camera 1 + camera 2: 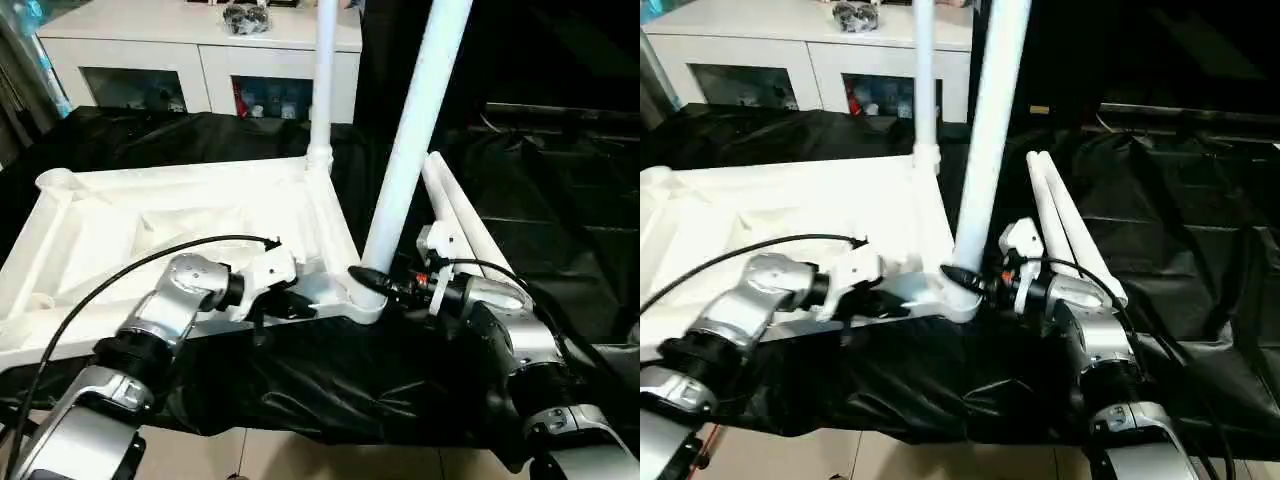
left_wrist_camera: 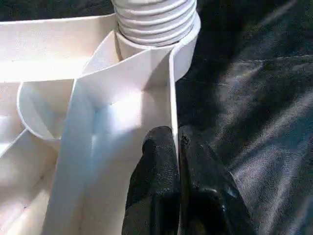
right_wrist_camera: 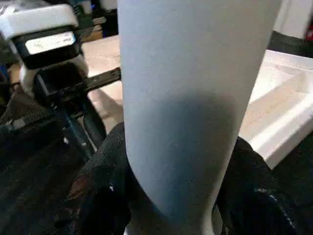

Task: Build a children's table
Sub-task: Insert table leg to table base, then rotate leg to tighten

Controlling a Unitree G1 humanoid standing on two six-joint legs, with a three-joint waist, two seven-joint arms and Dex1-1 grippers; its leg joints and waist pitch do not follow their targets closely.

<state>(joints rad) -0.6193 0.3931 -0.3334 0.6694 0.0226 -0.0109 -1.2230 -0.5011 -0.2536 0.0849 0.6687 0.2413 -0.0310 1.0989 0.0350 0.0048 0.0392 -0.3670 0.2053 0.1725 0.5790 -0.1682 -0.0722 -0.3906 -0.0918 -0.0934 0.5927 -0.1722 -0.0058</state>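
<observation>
The white tabletop (image 1: pixel 180 215) lies underside up on a black cloth. One white leg (image 1: pixel 322 80) stands upright in its far right corner socket. A second leg (image 1: pixel 410 150) leans in the near right corner socket (image 1: pixel 365 298), its threaded end (image 2: pixel 156 19) seated there. My right gripper (image 1: pixel 375 283) is shut on that leg's base, a black finger (image 3: pixel 100 188) on each side of the tube (image 3: pixel 195 98). My left gripper (image 1: pixel 298 302) is shut on the tabletop's thin near rim wall (image 2: pixel 173 98), just left of that socket. Two loose legs (image 1: pixel 455 215) lie on the cloth at the right.
A white cabinet with glass doors (image 1: pixel 200 60) stands behind the work, with a dark bundle (image 1: pixel 245 17) on top. The black cloth (image 1: pixel 560 200) spreads wide to the right. Pale floor (image 1: pixel 300 455) shows below its front edge.
</observation>
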